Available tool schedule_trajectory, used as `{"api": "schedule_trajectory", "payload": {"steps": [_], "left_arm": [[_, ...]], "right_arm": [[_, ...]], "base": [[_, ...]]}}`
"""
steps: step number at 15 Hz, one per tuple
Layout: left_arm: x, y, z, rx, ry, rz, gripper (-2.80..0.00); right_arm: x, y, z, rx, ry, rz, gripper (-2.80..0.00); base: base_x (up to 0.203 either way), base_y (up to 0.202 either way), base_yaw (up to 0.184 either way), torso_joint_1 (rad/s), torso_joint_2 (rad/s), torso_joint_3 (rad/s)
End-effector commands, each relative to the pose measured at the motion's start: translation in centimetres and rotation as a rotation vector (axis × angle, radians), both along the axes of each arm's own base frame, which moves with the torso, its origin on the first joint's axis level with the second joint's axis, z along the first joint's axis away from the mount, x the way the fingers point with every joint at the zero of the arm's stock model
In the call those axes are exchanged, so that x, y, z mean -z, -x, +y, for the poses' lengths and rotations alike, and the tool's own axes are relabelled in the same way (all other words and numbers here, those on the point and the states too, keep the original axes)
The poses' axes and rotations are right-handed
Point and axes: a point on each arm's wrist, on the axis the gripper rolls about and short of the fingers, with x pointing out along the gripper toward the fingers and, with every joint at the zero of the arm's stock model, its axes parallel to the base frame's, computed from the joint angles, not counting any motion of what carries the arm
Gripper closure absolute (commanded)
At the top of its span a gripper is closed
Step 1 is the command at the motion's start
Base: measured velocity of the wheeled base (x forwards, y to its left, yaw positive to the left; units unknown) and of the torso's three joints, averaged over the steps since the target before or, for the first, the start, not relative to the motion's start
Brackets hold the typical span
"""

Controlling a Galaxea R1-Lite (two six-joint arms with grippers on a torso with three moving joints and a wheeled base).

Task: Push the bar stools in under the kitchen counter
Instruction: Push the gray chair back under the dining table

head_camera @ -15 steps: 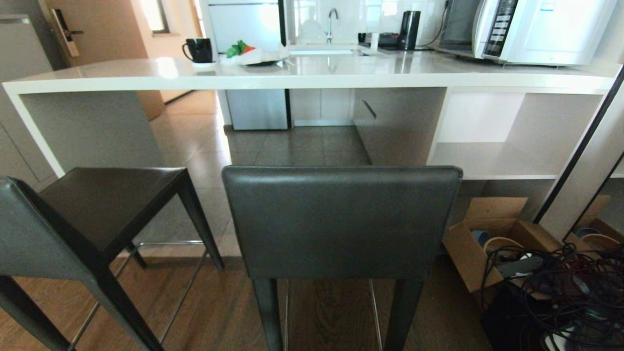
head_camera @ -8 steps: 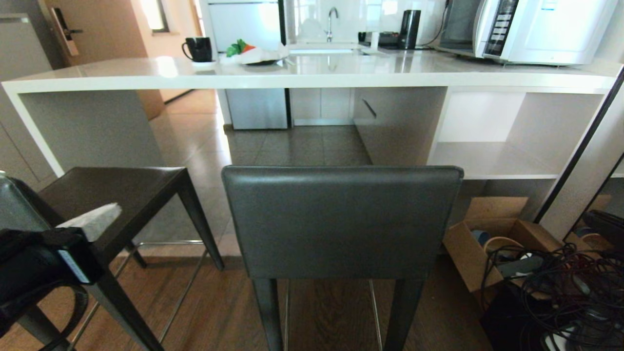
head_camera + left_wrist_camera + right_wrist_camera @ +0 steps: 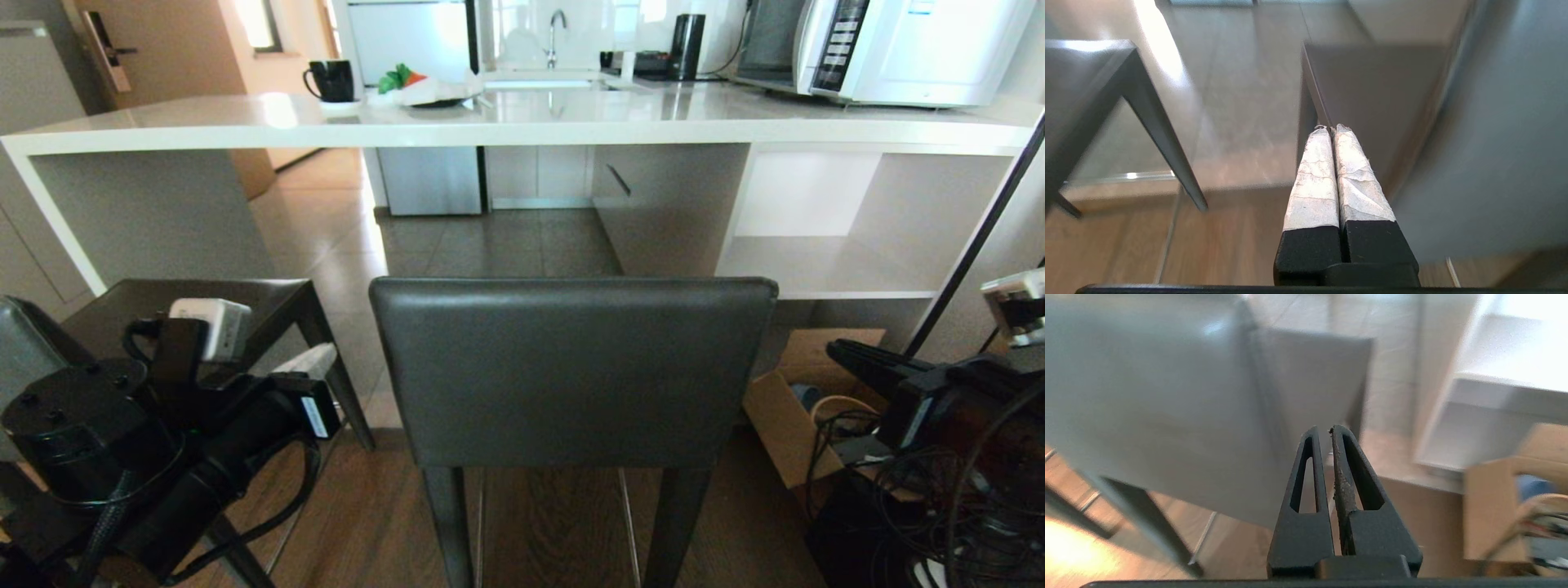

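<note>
Both pincers are seen closed and empty: the left gripper [image 3: 1331, 130], with white cracked pads, beside the left stool [image 3: 204, 327], the right gripper [image 3: 1323, 430], of black slotted plastic, beside the middle stool [image 3: 571, 367]. Smooth grey leather stools are kept outside the glossy white counter [image 3: 522, 131] edge.

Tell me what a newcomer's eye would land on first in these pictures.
First, the dark grey stool dead centre, its backrest facing the camera, standing out in front of the long white counter. Then the two robot arms flanking it: the left end effector with white-wrapped fingers pressed together, low on the left, before a second stool, and the right end effector, black, low on the right.
</note>
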Motion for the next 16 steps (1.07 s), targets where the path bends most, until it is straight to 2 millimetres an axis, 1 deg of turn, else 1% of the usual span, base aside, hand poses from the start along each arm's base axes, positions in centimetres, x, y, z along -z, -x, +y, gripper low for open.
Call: {"api": "schedule_trajectory", "payload": {"steps": [1,3,5,8,12,13,16], "left_arm": [[1.2,-0.5,-1.0,0.031,-0.019,0.043,0.0],[1.4,-1.0,-1.2,0.029,-0.022,0.047,0.0],[1.9,-1.5,-1.4,0.026,-0.03,0.065,0.0],[2.4,-3.0,-2.1,0.013,-0.039,0.07,0.0],[1.4,-4.7,-3.0,-0.005,-0.019,0.019,0.0],[1.3,-4.8,-3.0,-0.011,-0.017,0.016,0.0],[1.2,-4.1,-3.0,-0.001,-0.016,0.017,0.0]], "right_arm": [[2.0,-1.8,2.8,-0.058,0.019,0.065,0.0],[2.9,-3.0,4.6,-0.024,0.029,0.063,0.0],[3.2,-3.7,5.5,0.009,0.015,0.026,0.0],[2.9,-4.0,5.5,0.044,-0.003,0.015,0.0],[2.9,-4.1,5.4,0.05,-0.003,0.015,0.0],[2.9,-4.0,5.3,0.052,-0.005,0.014,0.0],[2.3,-3.3,4.5,0.091,-0.029,-0.005,0.0]], "base": [[0.0,0.0,0.0,0.0,0.0,0.0],[0.0,0.0,0.0,0.0,0.0,0.0],[0.0,0.0,0.0,0.0,0.0,0.0],[0.0,0.0,0.0,0.0,0.0,0.0],[0.0,0.0,0.0,0.0,0.0,0.0],[0.0,0.0,0.0,0.0,0.0,0.0],[0.0,0.0,0.0,0.0,0.0,0.0]]}}
